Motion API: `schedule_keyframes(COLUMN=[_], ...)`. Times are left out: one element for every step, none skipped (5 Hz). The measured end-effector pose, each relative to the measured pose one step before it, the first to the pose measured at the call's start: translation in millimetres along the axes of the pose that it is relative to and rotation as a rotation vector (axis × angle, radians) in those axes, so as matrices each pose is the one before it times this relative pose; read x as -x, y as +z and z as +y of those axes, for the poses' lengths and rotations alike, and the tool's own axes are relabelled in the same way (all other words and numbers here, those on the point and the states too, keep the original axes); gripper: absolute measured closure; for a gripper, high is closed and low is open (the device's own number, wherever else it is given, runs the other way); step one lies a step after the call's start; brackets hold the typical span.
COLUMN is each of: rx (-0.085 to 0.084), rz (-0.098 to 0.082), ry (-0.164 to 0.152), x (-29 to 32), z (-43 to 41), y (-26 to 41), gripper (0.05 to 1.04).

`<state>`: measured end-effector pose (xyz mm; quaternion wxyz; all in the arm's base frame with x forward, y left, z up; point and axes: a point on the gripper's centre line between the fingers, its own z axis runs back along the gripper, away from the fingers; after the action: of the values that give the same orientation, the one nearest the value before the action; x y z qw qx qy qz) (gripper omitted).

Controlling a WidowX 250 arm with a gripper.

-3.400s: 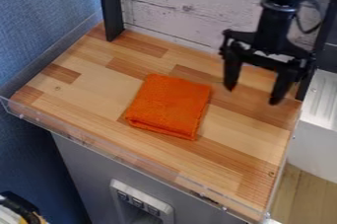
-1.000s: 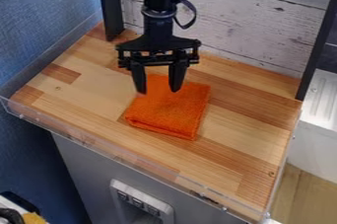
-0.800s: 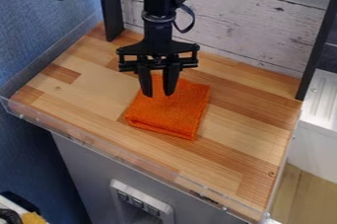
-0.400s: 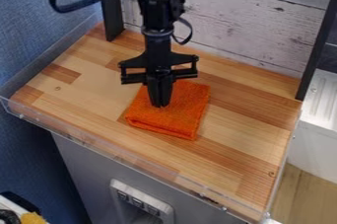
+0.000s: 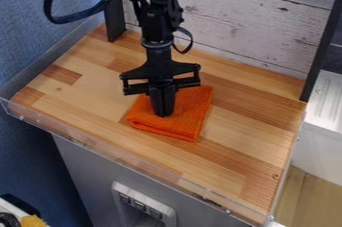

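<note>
The black gripper (image 5: 162, 113) hangs upright over the left part of a folded orange cloth (image 5: 189, 112). Its two fingers are shut, side by side, with their tips at or just above the cloth; whether they touch it I cannot tell. No cloth is visibly pinched between them. The cloth lies flat, folded into a rough square, near the middle of the wooden surface (image 5: 240, 131). The gripper hides part of the cloth's left and back area.
A clear low rim (image 5: 120, 154) runs along the front edge. Dark posts stand at the back left (image 5: 113, 13) and back right (image 5: 324, 51), with a whitewashed plank wall (image 5: 254, 16) between them. A blue wall (image 5: 47, 16) rises at the left.
The gripper has moved from the right side over to the cloth, its fingers have come together from open to shut, and it has lowered. The cloth has not visibly moved.
</note>
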<state>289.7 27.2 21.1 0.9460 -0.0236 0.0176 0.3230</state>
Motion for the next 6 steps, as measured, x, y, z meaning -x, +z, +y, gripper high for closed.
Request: schedule_keyframes(rx=[0.0140, 0.0064, -0.0033, 0.0005, -0.0150, -0.0150], rz=[-0.0135, -0.0105, -0.0115, -0.0187, -0.0126, -0.0035], ry=[-0.0052, -0.0048, -0.0408, -0.0960, -0.1152, -0.1002], x=[0.51, -1.03, 1.58, 8.64, 11.04, 7.87], z=[-0.41, -0.59, 0.42, -12.89, -10.26, -8.70], y=[-3.79, -0.85, 0.04, 1.69, -0.78, 1.19], gripper=[1.025, 1.025, 1.025, 1.025, 1.025, 1.025])
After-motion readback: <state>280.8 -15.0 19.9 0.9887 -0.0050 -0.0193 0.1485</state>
